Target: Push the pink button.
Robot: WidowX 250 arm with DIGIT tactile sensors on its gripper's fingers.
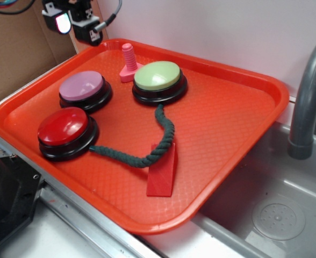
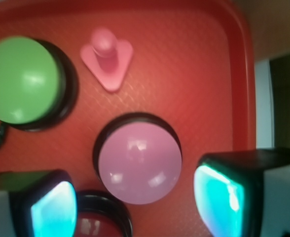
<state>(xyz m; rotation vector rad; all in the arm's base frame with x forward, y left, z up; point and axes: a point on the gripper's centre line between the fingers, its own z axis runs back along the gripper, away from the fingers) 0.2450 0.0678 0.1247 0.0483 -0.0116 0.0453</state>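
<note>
An orange-red tray (image 1: 238, 123) sat on a counter beside a grey sink basin (image 1: 279, 215), a pale wall behind it and brown cardboard in the upper left of the exterior frame. The pink button (image 1: 83, 87) stood left of centre on the tray in that view, dome up on its black base, untouched; in the wrist view it filled the lower middle of the frame (image 2: 139, 162). Just below and left of it in the exterior view sat the red button (image 1: 66, 129), near but apart. To its right stood the green button (image 1: 158, 78), and between the two, toward the tray's far rim, the small pink bolt (image 1: 129, 62) upright on its base. A dark green rope (image 1: 152, 145) curved from the green button down toward the red one, its bend lying against a flat red wedge (image 1: 162, 169). A grey faucet (image 1: 308, 102) rose at the right edge. The gripper (image 1: 74, 21) hung at the top left of the exterior frame, above the pink button and still well clear of it. In the wrist view its fingers (image 2: 219, 190) stood spread at either lower corner, holding nothing, the pink dome between them. Judgement: nothing pressed yet. Alignment over the target looked nearly done; the descent and the press itself remained.
</note>
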